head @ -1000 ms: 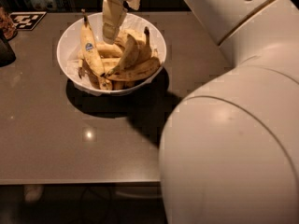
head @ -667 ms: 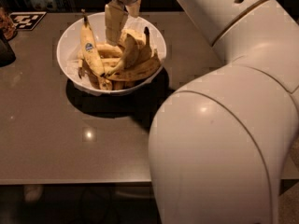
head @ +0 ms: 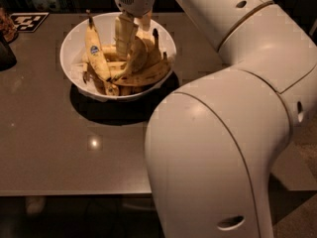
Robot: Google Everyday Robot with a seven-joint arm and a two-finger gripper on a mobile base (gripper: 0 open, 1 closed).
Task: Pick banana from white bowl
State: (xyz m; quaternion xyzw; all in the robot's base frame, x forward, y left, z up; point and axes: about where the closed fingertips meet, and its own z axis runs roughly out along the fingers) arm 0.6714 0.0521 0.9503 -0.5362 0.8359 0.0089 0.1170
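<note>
One camera view: gripper (head: 131, 33) is hanging over the far side of the white bowl (head: 63, 58), dipping among the fruit; open or clamped, I'm not able to tell.
Banana: the banana (head: 148, 75) is lying in the bowl's near right side, curving along the wall on top of the pile.
Handling: I'm judging it light, soft and easily bruised; gripping gently across its thick middle is looking safest.
Surfaces: bowl is gleaming, glossy and round; sticker banana (head: 94, 48) is leaning upright at left; table (head: 59, 143) is showing smooth brown; arm (head: 223, 133) is looming white and rounded.
</note>
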